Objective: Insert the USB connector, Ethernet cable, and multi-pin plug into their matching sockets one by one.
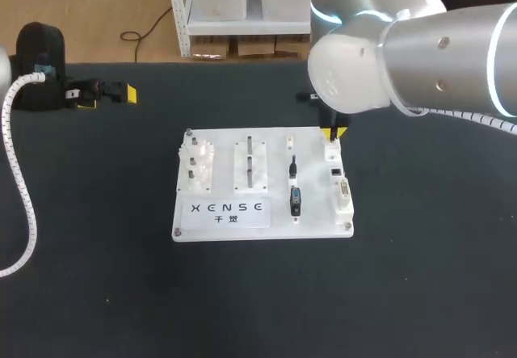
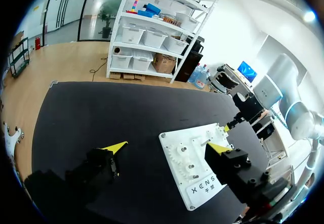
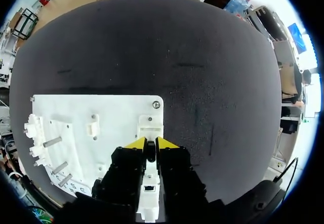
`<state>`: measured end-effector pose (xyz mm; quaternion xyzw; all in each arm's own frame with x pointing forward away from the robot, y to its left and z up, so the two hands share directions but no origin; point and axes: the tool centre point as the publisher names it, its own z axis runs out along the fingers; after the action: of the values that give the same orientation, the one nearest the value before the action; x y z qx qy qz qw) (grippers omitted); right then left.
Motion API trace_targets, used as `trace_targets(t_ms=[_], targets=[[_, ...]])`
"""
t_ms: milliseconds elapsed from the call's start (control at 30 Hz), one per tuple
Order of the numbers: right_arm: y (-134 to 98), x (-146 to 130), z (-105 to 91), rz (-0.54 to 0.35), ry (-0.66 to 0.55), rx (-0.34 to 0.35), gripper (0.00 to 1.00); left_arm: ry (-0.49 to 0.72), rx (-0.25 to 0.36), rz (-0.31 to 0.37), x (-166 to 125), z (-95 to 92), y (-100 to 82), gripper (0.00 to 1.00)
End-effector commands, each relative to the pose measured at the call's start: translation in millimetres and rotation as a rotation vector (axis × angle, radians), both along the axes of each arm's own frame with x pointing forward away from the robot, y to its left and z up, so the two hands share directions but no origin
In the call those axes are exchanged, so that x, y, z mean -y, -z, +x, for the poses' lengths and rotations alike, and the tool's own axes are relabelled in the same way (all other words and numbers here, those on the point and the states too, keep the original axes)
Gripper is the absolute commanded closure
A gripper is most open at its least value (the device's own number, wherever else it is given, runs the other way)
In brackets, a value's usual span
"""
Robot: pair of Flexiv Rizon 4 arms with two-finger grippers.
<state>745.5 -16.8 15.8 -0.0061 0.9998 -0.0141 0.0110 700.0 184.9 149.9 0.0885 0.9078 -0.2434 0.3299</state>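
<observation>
A white board point(image 1: 222, 212) lies mid-table. Its right-hand strip carries the sockets point(image 1: 339, 182). Beside that strip rest a slim black cable plug point(image 1: 293, 166) and a black multi-pin plug point(image 1: 296, 201). My right gripper point(image 1: 332, 134) stands over the board's far right corner. In the right wrist view its yellow tips point(image 3: 151, 143) are nearly together around a small dark connector point(image 3: 151, 152), with a white socket block point(image 3: 150, 187) under the fingers. My left gripper point(image 1: 105, 95) is far off at the table's left. Its fingers point(image 2: 167, 147) are spread wide with nothing between them.
The board's left half point(image 3: 116, 113) holds white gear pieces point(image 1: 195, 164) and upright metal posts point(image 1: 250, 160). A white coiled cable point(image 1: 20, 180) hangs along my left arm. Black table surface surrounds the board on all sides.
</observation>
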Motion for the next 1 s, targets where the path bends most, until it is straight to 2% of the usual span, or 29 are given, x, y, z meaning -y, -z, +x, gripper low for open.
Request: trace_targets(t_ms=[33,300,567,767,1000], targets=[[-5,2,1.1,-0.010,0.008,0.038,0.00,0.000,0.000,0.000,0,0.0,0.0,0.00],[-36,-7,-1.9,-0.018,-0.015,0.109,0.00,0.000,0.000,0.000,0,0.0,0.0,0.00],[-58,-34,-22.7,-0.003,-0.041,0.140,0.00,0.000,0.000,0.000,0,0.0,0.0,0.00],[-60,-55,-40.2,-0.004,-0.047,0.140,0.00,0.000,0.000,0.000,0,0.0,0.0,0.00],[-52,-64,-58.6,0.020,-0.041,0.154,0.00,0.000,0.000,0.000,0,0.0,0.0,0.00]])
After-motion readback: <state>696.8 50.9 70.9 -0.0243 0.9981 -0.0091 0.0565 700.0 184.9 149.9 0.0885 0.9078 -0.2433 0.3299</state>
